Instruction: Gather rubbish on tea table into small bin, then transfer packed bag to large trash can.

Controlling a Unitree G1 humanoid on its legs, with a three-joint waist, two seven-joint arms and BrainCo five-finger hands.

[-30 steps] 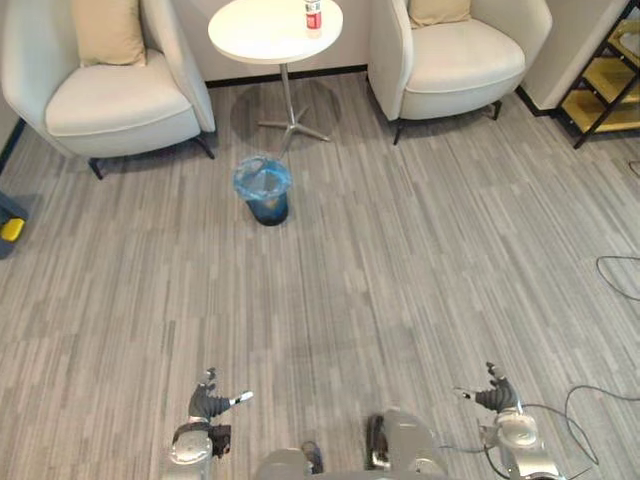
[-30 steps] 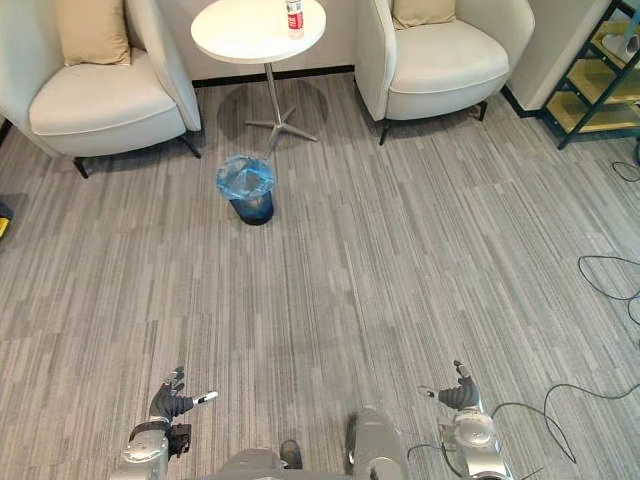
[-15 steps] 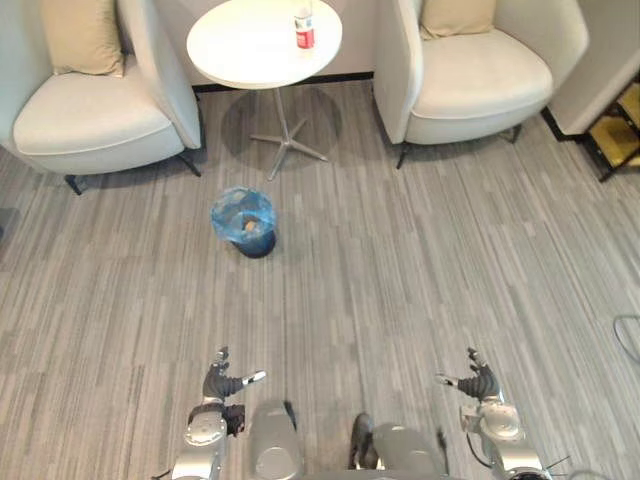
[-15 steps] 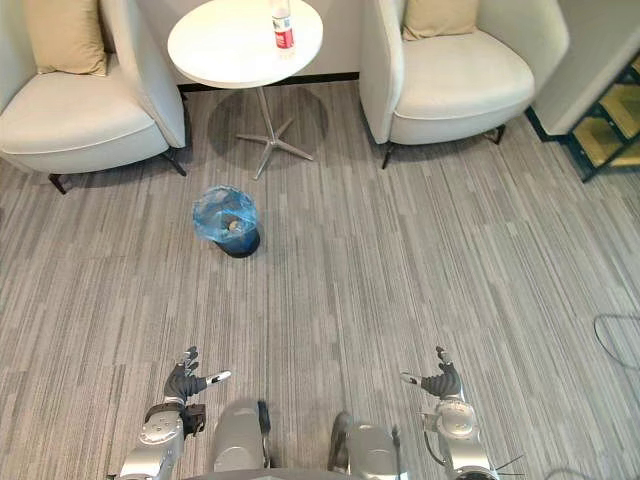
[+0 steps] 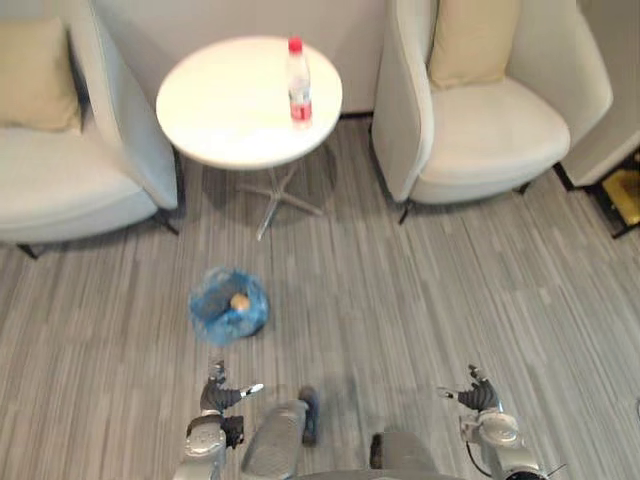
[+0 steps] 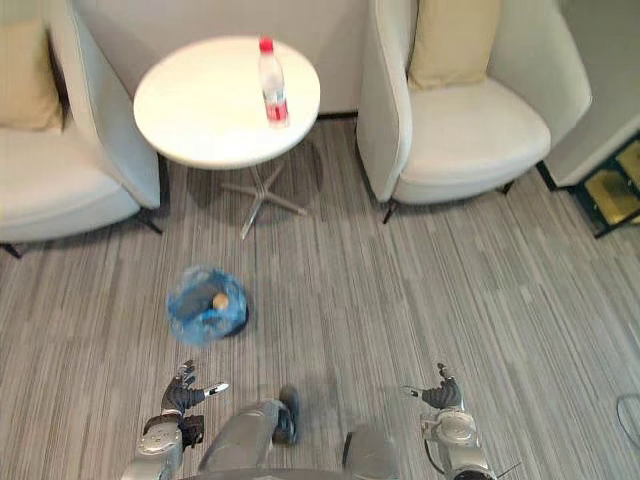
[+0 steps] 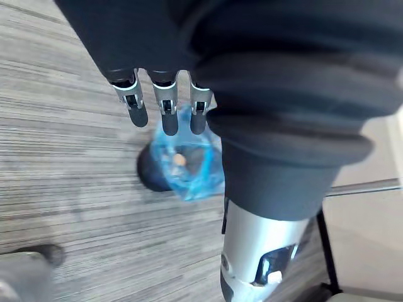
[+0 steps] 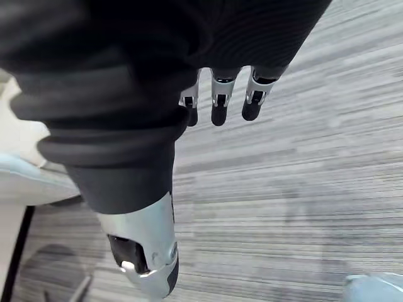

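Observation:
A clear plastic bottle [image 5: 298, 82] with a red cap and label stands upright on the round white tea table [image 5: 230, 110] between two armchairs. On the floor in front of the table stands a small dark bin [image 5: 229, 303] lined with a blue bag, a small brown piece of rubbish inside it; the left wrist view shows the bin [image 7: 179, 162] past the fingers. My left hand [image 5: 216, 396] hangs low near the bin, fingers straight, holding nothing. My right hand [image 5: 476, 398] hangs low on the other side, open and empty.
A cream armchair [image 5: 70, 170] with a tan cushion stands left of the table, another armchair [image 5: 490, 120] right of it. A shelf's corner [image 5: 628, 190] shows at the far right. Grey striped carpet [image 5: 400, 300] lies between me and the furniture.
The whole picture has shifted: the table, chairs and bin now appear closer and lower, so the camera has moved forward. Both hands hang as before.

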